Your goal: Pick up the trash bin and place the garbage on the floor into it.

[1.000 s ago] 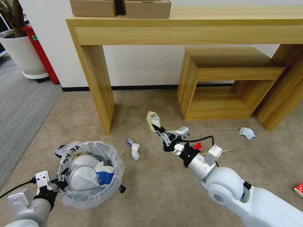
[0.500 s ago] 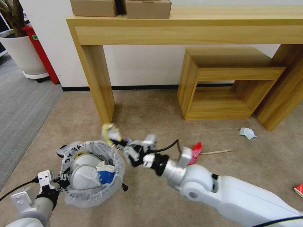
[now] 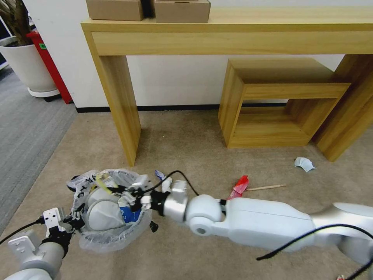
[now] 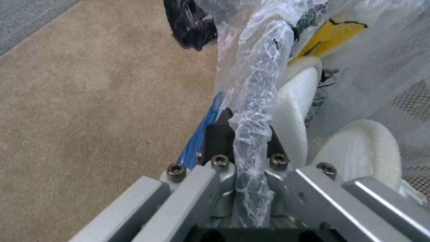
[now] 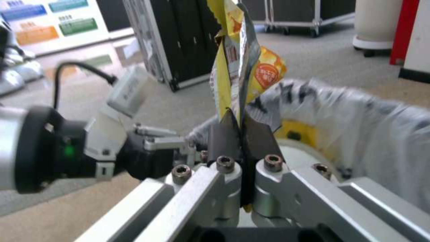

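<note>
Since half a second ago your right arm has swung farther left, carrying the orange packet (image 3: 104,182) from just beyond the far-right rim of the trash bin (image 3: 110,237) to a spot over its open mouth. Taking the trash bin as your landmark and going left to right: your left gripper (image 4: 245,134) sits at its near-left rim, fingers clenched on the bag-wrapped edge, which runs straight up between the two pads. Inside the bin you can see the white slippers (image 3: 101,216) and the blue-white carton (image 3: 129,212). Your right gripper (image 5: 242,132) hovers above the bin's far side, fingers pinched tight on the packet's lower edge, the packet standing up beyond the fingertips. Right of the bin on the floor (image 3: 194,147) lie a clear bottle (image 3: 166,182), a red wrapper (image 3: 239,186), a wooden stick (image 3: 266,188) and a pale blue mask (image 3: 304,163).
</note>
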`<state>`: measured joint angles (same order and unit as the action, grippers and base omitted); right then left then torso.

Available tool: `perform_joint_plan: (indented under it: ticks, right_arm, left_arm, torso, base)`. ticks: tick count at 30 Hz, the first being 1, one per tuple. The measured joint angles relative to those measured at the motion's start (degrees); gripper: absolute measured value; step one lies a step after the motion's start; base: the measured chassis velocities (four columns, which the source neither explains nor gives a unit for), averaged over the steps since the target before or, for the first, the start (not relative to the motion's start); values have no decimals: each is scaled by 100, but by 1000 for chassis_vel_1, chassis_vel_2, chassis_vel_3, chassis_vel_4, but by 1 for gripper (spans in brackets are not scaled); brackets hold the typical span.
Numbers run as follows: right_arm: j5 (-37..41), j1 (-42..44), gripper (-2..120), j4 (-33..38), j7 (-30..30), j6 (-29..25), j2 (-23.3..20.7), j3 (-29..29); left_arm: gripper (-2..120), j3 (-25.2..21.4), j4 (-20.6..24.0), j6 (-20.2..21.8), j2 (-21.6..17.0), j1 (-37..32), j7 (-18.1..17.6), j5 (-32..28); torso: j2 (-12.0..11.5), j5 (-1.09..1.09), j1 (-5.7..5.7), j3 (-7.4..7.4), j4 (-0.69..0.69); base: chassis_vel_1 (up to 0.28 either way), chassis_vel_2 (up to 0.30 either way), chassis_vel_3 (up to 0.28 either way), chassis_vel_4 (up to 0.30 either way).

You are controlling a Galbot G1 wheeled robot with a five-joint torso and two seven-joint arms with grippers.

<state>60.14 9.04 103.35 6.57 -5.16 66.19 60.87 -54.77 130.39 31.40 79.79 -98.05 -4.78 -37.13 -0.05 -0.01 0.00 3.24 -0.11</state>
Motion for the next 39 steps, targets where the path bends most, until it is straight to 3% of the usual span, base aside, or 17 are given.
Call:
perform_joint_plan:
  ticks: [9, 12, 21, 23, 28, 31, 34, 39]
  right_arm:
    - [-76, 9, 3, -306, 210, 197, 211, 67]
    - [-101, 50, 18, -360, 227, 236, 228, 53]
    - [-151, 130, 43, -305, 263, 259, 98, -28]
    - [-183, 172, 56, -266, 277, 259, 19, -55]
    - [-199, 210, 68, -222, 295, 259, -41, -98]
    - [-197, 398, 86, -43, 318, 246, -228, -382]
    - [-186, 547, 96, 31, 306, 196, -329, -584]
    - [-170, 802, 100, 151, 231, 110, -477, -930]
  left_arm:
    - [0, 1, -39, 3, -14, 42, -8, -52]
    - [0, -15, -56, 3, -43, 45, -8, -83]
    - [0, -30, -88, 3, -67, 30, -9, -92]
    - [0, -29, -89, -1, -63, 27, -9, -91]
    - [0, -23, -89, -9, -56, 15, -8, -83]
    - [0, -21, -82, -11, -53, -14, -6, -73]
    - [0, -31, -75, -17, -56, -50, -2, -60]
    - [0, -56, -73, -24, -64, -86, 1, -54]
  torso:
    - [0, 1, 0, 0, -1]
    - [0, 1, 0, 0, -1]
    - [0, 1, 0, 0, -1]
    - [0, 1, 0, 0, -1]
    - [0, 1, 0, 0, -1]
    - [0, 2, 0, 0, -1]
    - [0, 2, 0, 0, -1]
    - [0, 2, 0, 0, 0]
  base:
    - [0, 0, 0, 0]
    - [0, 0, 0, 0]
    - [0, 0, 0, 0]
    - [0, 0, 0, 0]
    - [0, 0, 0, 0]
    - [0, 0, 0, 0]
    - [0, 0, 0, 0]
    - [0, 0, 0, 0]
